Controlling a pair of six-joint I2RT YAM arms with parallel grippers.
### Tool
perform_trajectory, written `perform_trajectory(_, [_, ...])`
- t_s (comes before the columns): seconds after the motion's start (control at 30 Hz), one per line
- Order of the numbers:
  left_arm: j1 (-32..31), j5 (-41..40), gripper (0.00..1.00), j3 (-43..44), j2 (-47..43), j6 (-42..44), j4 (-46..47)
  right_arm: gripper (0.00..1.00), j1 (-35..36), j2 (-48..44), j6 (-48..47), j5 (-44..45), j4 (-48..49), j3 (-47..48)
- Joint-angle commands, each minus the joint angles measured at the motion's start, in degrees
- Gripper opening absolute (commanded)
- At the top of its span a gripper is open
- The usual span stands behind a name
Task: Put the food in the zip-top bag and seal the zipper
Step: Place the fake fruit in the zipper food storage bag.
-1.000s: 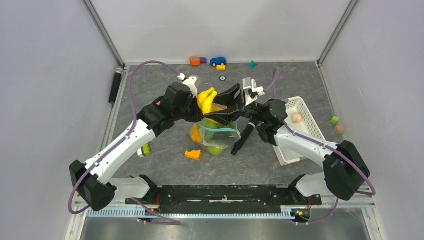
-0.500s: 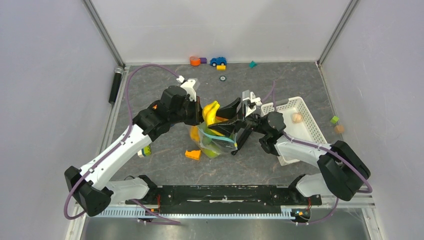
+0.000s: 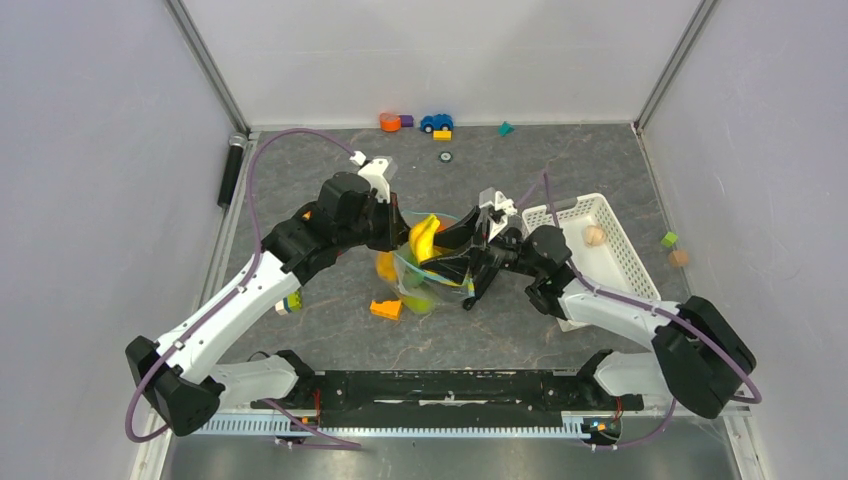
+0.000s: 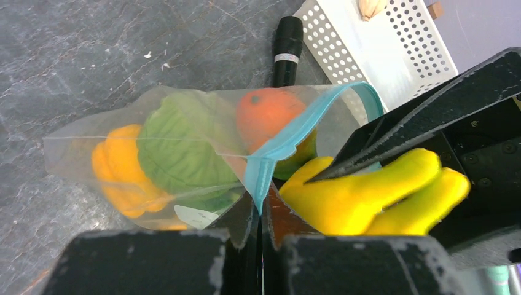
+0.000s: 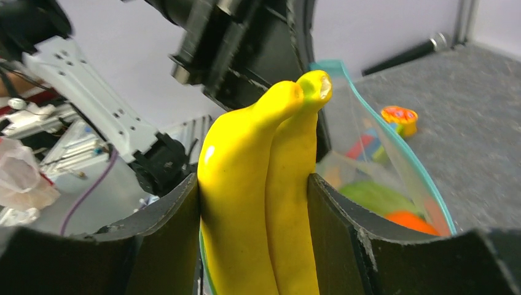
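Two grippers meet at the zip-top bag (image 4: 74, 150) over the middle of the grey table (image 3: 330, 180). My left gripper (image 4: 259, 212) is pinched tight on the teal zipper (image 4: 295, 132), holding up that edge of the bag's mouth. My right gripper (image 5: 253, 184) is clamped on a yellow banana bunch (image 5: 270, 135), right at the open mouth. Inside the bag are an orange fruit (image 4: 265, 117), a green leafy piece (image 4: 175, 150) and an orange pepper (image 4: 117, 172)
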Motion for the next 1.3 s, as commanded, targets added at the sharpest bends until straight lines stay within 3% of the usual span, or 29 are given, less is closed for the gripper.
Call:
perform_trajectory(0.0, [-0.3, -1.0, 0.02, 2.3, -3.2, 0.5, 3.5, 0.0, 2.2, -3.4, -12.7, 10.3, -26.9, 4.6])
perform_trajectory(0.33, [-0.3, -1.0, 0.02, 5.8, -1.8, 1.5, 2.5, 0.01, 3.6, 2.0, -18.2, 15.2, -50.9, 13.8])
perform_trajectory(0.73, [-0.3, 0.1, 0.04, 8.0, -1.5, 2.5, 2.5, 0.06, 4.7, 6.3, -23.5, 22.4, -67.1, 22.8])
perform_trajectory(0.93, [-0.3, 2.8, 0.04, 7.8, -0.7, 2.1, 4.2, 0.18, 4.8, 8.9, -20.5, 35.3, -72.4, 27.7])
perform_trajectory(1.07, [-0.3, 3.0, 0.04, 7.6, -0.8, 2.3, 5.1, 0.22, 5.0, 11.6, -19.9, 38.3, -75.1, 29.3])
perform_trajectory(1.27, [-0.3, 2.1, 0.04, 7.0, 0.4, 2.1, 5.6, 0.5, 5.0, 10.6, -21.7, 32.2, -72.9, 29.3])
